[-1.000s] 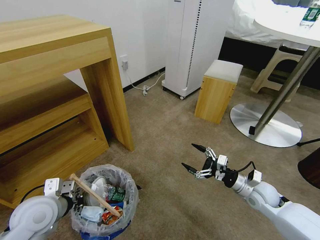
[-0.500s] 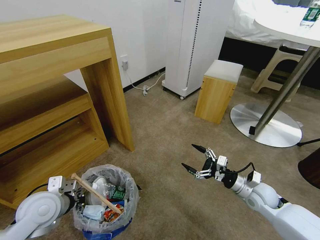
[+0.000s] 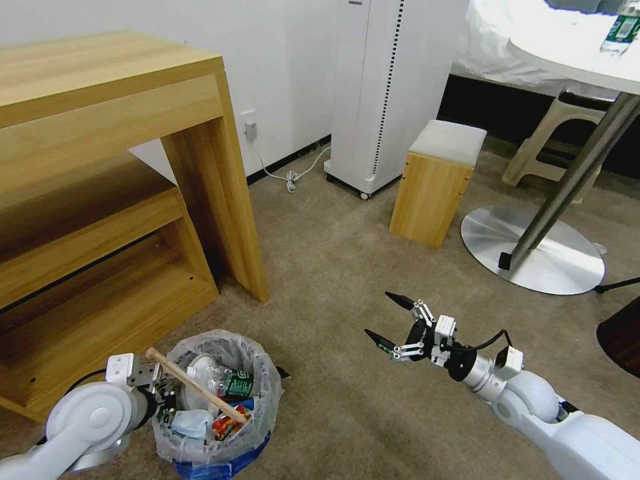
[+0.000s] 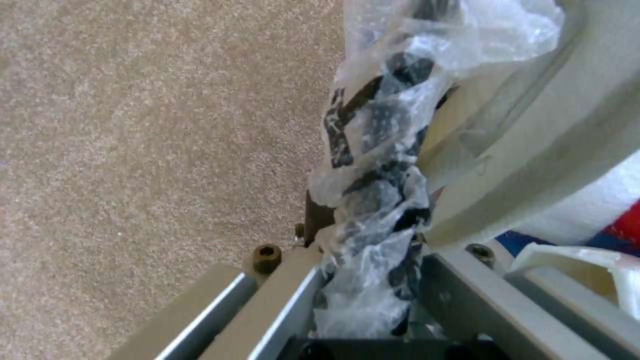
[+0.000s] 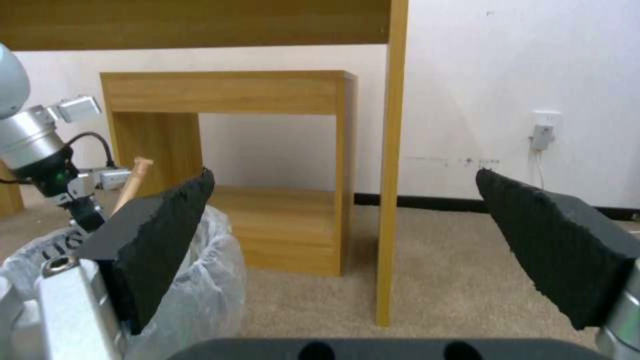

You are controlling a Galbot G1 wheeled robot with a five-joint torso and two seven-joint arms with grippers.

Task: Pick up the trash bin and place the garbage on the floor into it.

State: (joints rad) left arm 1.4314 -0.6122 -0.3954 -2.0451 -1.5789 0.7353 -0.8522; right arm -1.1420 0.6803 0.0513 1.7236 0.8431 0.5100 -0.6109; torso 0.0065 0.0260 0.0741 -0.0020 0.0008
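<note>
Left gripper (image 3: 159,395) is pinching the bagged rim of the trash bin (image 3: 220,400), garbage (image 3: 213,400) piled inside; right gripper (image 3: 390,320), spread wide and holding nothing, hovers over bare floor (image 3: 333,267), bin off to its left.

You have open beige floor (image 3: 347,267) ahead of the right gripper (image 3: 390,320), wooden desk leg (image 3: 227,200) standing close left, trash bin (image 3: 220,400) just beside it, wooden stool (image 3: 437,183) and table base (image 3: 533,250) blocking farther right.
</note>
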